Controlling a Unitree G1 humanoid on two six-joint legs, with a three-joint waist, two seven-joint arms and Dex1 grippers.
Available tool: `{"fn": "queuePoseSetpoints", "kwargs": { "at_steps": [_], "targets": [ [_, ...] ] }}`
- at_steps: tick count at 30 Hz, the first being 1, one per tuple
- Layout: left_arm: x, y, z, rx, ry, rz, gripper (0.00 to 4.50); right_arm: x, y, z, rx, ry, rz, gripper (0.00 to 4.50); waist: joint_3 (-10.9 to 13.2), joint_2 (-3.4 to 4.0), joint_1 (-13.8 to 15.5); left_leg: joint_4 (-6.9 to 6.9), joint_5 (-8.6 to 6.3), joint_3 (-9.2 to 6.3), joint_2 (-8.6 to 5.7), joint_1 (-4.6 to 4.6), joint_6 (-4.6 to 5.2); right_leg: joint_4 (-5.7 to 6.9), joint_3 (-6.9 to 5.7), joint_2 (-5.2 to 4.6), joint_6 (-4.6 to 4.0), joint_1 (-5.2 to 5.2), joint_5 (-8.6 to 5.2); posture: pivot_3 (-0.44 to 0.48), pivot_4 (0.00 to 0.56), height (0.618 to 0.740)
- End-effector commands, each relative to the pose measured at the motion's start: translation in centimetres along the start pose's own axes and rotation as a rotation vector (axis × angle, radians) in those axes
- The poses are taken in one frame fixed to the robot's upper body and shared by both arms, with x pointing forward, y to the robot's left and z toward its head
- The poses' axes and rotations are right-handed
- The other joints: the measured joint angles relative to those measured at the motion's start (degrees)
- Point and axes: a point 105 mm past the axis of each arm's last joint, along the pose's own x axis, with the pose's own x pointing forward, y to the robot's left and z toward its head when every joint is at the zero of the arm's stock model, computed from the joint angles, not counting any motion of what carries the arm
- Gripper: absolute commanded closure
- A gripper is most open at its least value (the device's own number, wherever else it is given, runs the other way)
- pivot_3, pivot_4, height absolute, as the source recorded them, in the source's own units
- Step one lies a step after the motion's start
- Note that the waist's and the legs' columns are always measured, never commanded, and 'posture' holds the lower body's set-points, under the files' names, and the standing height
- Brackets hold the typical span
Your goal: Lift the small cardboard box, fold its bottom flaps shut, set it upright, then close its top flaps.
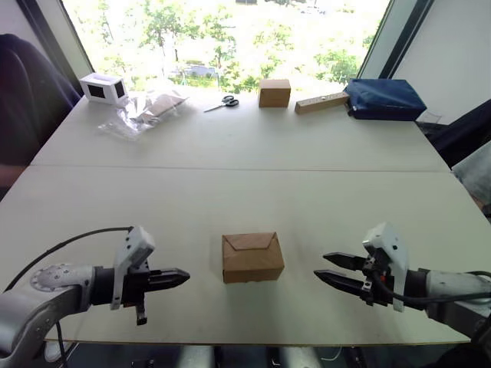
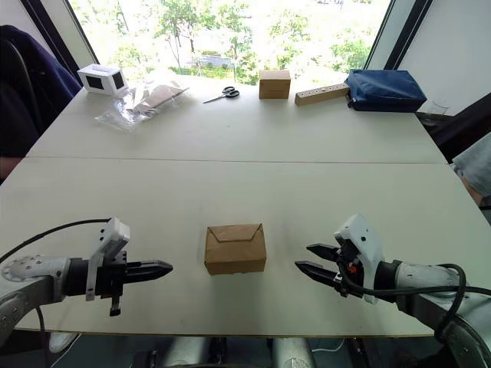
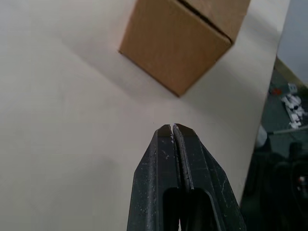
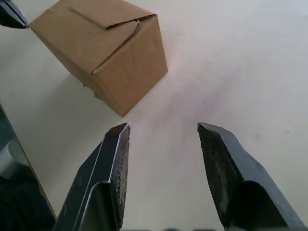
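Both grippers sitting nearest, low over table [image 1: 253, 138] — box [image 1: 252, 257] standing upright btwn them, top flaps [image 1: 250, 242] folded shut. Right gripper [image 1: 327, 268] holding fingers part open; left gripper [image 1: 182, 276] pressing fingers together, neither touching box.

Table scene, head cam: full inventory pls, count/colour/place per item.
small cardboard box: 1, brown, near table edge, between the two hands, touching neither
top flaps: brown, folded shut like an envelope on the box's upper face
table: 1, off-white, seam across the middle
cardboard block: 1, brown, far edge, centre
scissors: 1 pair, dark handles, far edge, left of the block
wooden bar: 1, tan, far edge, right of the block
blue bag: 1, dark blue, far right
white box: 1, white with dark window, far left
plastic bags: clear, beside the white box
left hand: black fingers, shut
right hand: black fingers, open
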Motion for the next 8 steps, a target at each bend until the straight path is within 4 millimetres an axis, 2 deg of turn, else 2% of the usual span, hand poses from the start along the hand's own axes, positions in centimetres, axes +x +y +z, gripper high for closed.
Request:
{"fn": "queuePoseSetpoints", "kwargs": {
  "at_steps": [1, 8],
  "targets": [
    [-0.43, -0.57, 0.25, 0.038, -0.019, 0.013, 4.5, -0.31, 0.17, 0.13, -0.022, -0.01, 0.0, 2.22, 0.0, 0.0, 0.0, -0.04, 0.0, 0.0, 0.02, 0.0, 0.0, -0.02, -0.01, 0.02, -0.02, -0.01, -0.01, 0.0, 0.15, 0.74],
    [-0.08, -0.98, 0.05, 0.005, -0.05, 0.008, 4.5, 0.04, 0.34, -0.27, -0.018, -0.001, 0.014, 2.22, 0.0, 0.0, 0.0, -0.03, 0.01, 0.03, 0.01, 0.02, -0.01, -0.05, -0.01, 0.02, -0.02, 0.03, -0.01, 0.0, 0.15, 0.74]
  ]
}}
